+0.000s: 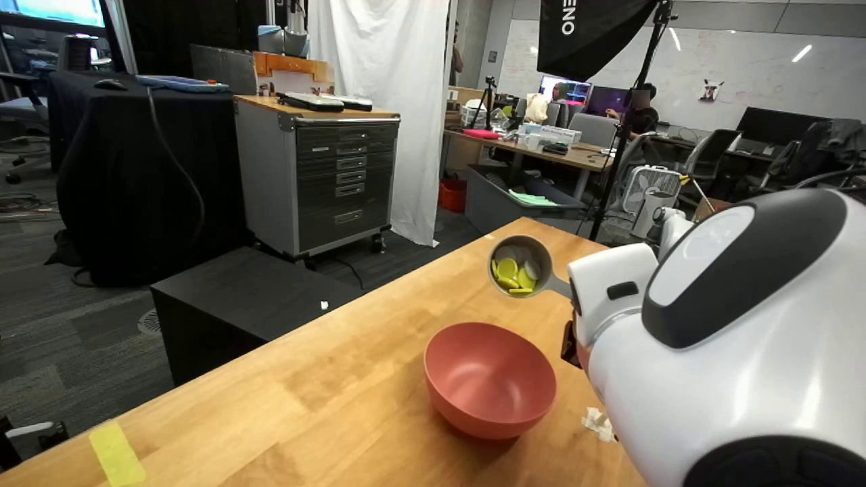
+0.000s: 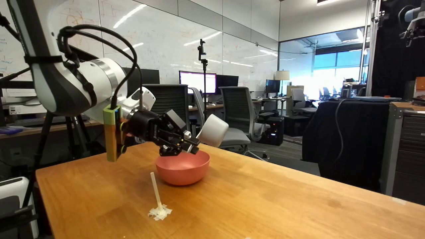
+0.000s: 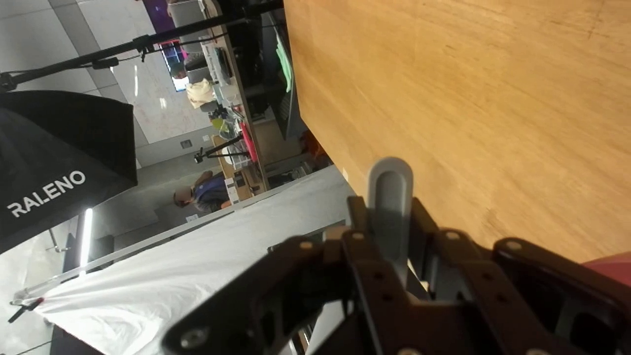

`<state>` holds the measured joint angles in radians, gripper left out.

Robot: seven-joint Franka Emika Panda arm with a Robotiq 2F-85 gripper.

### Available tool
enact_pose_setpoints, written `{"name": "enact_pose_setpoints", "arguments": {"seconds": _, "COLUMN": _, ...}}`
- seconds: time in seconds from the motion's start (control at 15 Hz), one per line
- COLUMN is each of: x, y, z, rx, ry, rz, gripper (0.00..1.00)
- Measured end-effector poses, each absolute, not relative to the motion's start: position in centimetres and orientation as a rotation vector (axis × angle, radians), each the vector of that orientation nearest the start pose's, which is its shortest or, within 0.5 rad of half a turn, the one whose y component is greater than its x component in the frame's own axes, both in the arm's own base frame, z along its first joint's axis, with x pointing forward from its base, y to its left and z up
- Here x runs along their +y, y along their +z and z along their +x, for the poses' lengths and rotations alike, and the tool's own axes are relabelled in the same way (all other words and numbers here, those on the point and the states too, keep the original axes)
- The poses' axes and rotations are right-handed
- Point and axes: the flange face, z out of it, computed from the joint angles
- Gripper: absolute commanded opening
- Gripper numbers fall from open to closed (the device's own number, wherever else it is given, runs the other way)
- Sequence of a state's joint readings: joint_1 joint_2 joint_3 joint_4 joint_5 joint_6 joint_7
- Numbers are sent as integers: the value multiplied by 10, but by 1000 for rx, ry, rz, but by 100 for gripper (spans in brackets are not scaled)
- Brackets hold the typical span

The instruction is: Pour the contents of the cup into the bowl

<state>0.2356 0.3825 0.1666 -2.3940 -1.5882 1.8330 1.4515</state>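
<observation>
The small grey cup [image 1: 517, 241] is held in the air, tilted with its mouth toward the camera in an exterior view. The yellow and yellow-green contents [image 1: 509, 272] lie inside it. The cup's outer side shows in an exterior view [image 2: 214, 131], off the bowl's rim and higher. The salmon-pink bowl [image 1: 482, 379] stands on the table below; it also shows in an exterior view [image 2: 182, 172], and its edge in the wrist view [image 3: 613, 268]. My gripper [image 2: 192, 144] is shut on the cup's handle [image 3: 390, 172], between its fingers [image 3: 387, 217] in the wrist view. The bowl looks empty.
The wooden table [image 1: 325, 385] carries a thin pale stick [image 2: 155, 189] standing in a taped patch [image 2: 160, 212] near the bowl. Yellow tape [image 1: 116, 454] lies at the table's corner. A black box [image 1: 250, 297] stands beside the table's edge.
</observation>
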Motion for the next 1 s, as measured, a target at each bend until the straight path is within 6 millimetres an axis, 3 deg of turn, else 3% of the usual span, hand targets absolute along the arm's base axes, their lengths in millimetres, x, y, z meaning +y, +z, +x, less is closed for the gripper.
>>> {"name": "enact_pose_setpoints", "arguments": {"seconds": 0.4, "x": 119, "y": 151, "z": 439, "rx": 253, "ry": 565, "rz": 1889, "gripper": 11}}
{"name": "enact_pose_setpoints", "arguments": {"seconds": 1.0, "x": 119, "y": 143, "z": 435, "rx": 293, "ry": 659, "rz": 1793, "gripper": 11}}
